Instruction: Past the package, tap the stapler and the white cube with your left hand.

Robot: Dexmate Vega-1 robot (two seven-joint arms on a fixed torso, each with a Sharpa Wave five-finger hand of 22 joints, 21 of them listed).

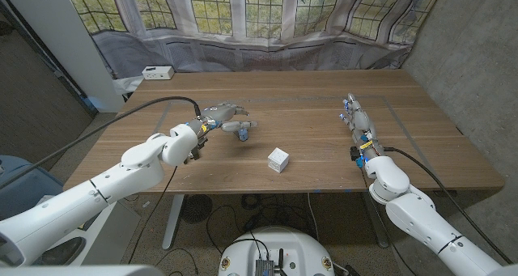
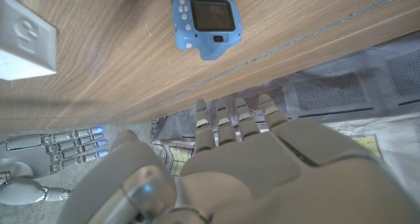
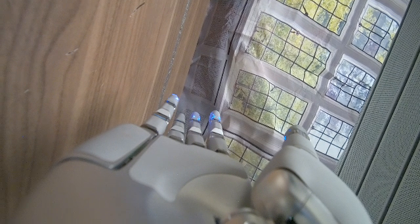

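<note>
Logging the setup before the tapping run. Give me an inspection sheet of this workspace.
Surface: wooden table, bare wood.
Job's things: white cube, front middle.
Clutter: small blue camera-like gadget beside the left hand; white box at the far left corner.
Hands: left hand open, holding nothing; right hand open, fingers straight.
Cables: black cable running along the left arm.
Surroundings: leaded windows behind sheeting.

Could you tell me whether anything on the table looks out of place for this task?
Yes. The only things on the wooden table are a white cube, a white box and a small blue camera-like gadget under the left hand. No stapler or package is visible. The white box sits at the far-left corner.
</note>
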